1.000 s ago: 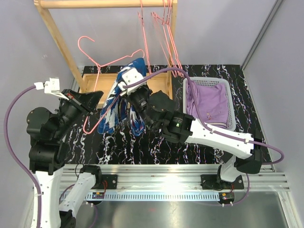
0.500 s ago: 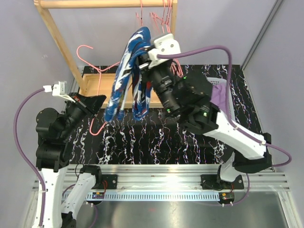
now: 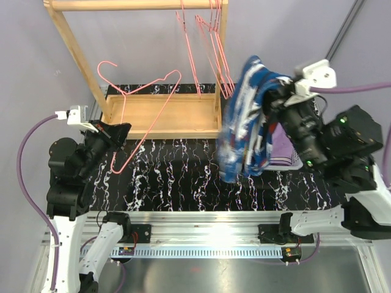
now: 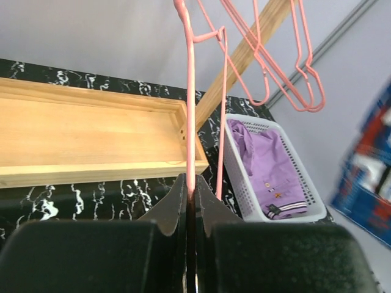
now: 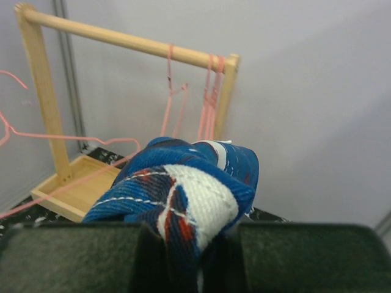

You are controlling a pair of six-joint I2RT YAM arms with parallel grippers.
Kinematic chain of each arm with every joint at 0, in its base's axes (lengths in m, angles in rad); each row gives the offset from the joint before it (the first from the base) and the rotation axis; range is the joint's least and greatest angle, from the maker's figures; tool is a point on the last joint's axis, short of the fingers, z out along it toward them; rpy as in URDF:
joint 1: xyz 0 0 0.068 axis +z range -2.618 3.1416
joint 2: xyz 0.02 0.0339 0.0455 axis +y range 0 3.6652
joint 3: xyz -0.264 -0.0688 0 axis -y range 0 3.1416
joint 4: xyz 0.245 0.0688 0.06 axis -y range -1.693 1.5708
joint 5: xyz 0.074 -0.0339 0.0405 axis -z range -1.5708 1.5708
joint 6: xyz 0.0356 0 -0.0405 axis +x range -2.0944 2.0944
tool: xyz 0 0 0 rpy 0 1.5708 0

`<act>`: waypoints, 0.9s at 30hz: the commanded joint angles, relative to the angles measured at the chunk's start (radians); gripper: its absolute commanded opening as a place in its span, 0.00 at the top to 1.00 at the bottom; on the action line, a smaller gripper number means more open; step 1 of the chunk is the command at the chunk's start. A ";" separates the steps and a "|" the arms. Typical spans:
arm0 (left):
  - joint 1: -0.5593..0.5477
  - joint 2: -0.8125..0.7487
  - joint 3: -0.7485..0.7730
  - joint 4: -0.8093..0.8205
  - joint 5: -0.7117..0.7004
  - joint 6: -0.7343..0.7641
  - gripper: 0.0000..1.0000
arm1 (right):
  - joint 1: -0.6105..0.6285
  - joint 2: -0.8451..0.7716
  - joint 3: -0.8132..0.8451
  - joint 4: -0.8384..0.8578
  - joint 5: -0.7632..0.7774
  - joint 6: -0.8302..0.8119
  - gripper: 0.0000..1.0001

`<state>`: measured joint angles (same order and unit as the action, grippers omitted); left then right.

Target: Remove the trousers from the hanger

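1. Gripping blue trousers (image 3: 247, 122), right jaws are clamped on a bunched fold at the top. In the right wrist view, cloth (image 5: 177, 183) fills the gap between the jaws.
2. Blue trousers hang in the air off the right jaws, raised above the surface (image 3: 177, 177), with the loose end drooping down. They sit at the right side, in front of the basket (image 3: 287, 163) in the top view, and hide most of it.
3. Blue trousers are well apart from the hanger (image 4: 190, 110) and touch no wire.
4. Left jaws are shut tight on the hanger, with pink wire pinched between them, as the left wrist view shows.
5. Hanger is off the rail and tilted, hook up and to the left near the rack (image 3: 73, 49) post. Its lower end is over the surface; can't tell if it touches.
6. Lilac trousers (image 4: 272, 174) lie crumpled inside the white basket, on the surface at the right, just beside the tray (image 4: 79, 134).
7. Spare hangers (image 5: 211, 116), pink, hang bunched at the right end of the rack rail.
8. Tray is the wooden base of the rack, at the far side of the surface.
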<state>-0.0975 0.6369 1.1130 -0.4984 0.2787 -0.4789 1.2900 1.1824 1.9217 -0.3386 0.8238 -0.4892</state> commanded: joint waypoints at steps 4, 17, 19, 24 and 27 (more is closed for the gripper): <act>-0.001 0.012 0.007 0.038 -0.042 0.051 1.00 | -0.006 -0.181 -0.134 0.003 0.149 0.035 1.00; -0.001 0.006 0.022 0.011 -0.065 0.071 1.00 | -0.291 -0.095 -0.457 0.251 0.384 -0.254 1.00; -0.001 0.003 0.036 -0.002 -0.072 0.072 1.00 | -0.352 -0.067 -0.475 0.240 0.396 -0.249 1.00; -0.001 0.004 0.073 -0.031 -0.076 0.094 1.00 | -0.440 -0.136 -0.540 0.328 0.426 -0.238 1.00; -0.001 0.014 0.076 -0.028 -0.067 0.091 1.00 | -0.469 -0.179 -0.585 0.415 0.443 -0.273 1.00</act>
<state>-0.0975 0.6445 1.1503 -0.5591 0.2157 -0.4072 0.8509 1.1202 1.3231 -0.1226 1.2293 -0.7547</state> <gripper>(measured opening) 0.028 0.154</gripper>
